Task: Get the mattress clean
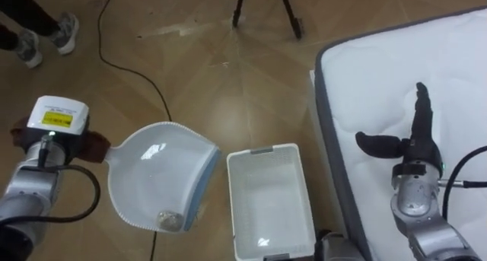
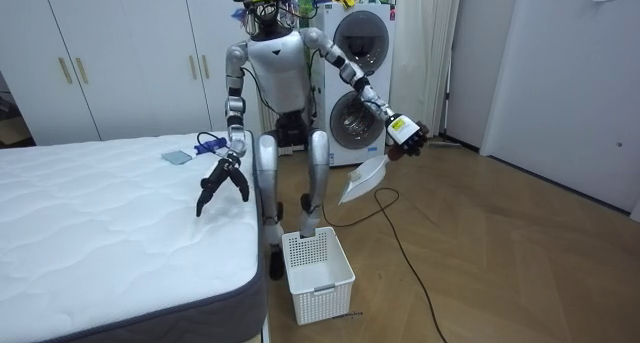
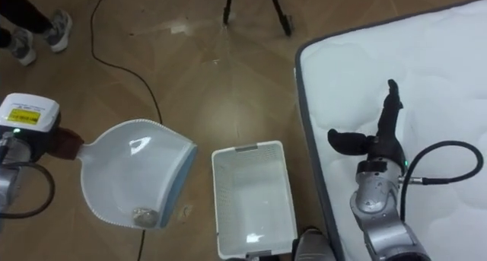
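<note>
While the left hand (image 1: 76, 148) grips the handle of a white dustpan (image 1: 160, 173) held over the floor, a small grey wad (image 1: 169, 218) lies near the pan's lower rim. A white basket (image 1: 262, 151) stands on the floor just beside the pan, between it and the bed (image 1: 456, 63). The right hand (image 1: 415, 148) hovers with straight fingers and spread thumb over the bed, near the edge that faces the basket.

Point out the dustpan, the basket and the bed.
dustpan (image 1: 152, 173): left eye view, on the bare inside of its scoop.
basket (image 1: 266, 204): left eye view, on its bare bottom.
bed (image 1: 380, 78): left eye view, on the bare mattress top.
</note>
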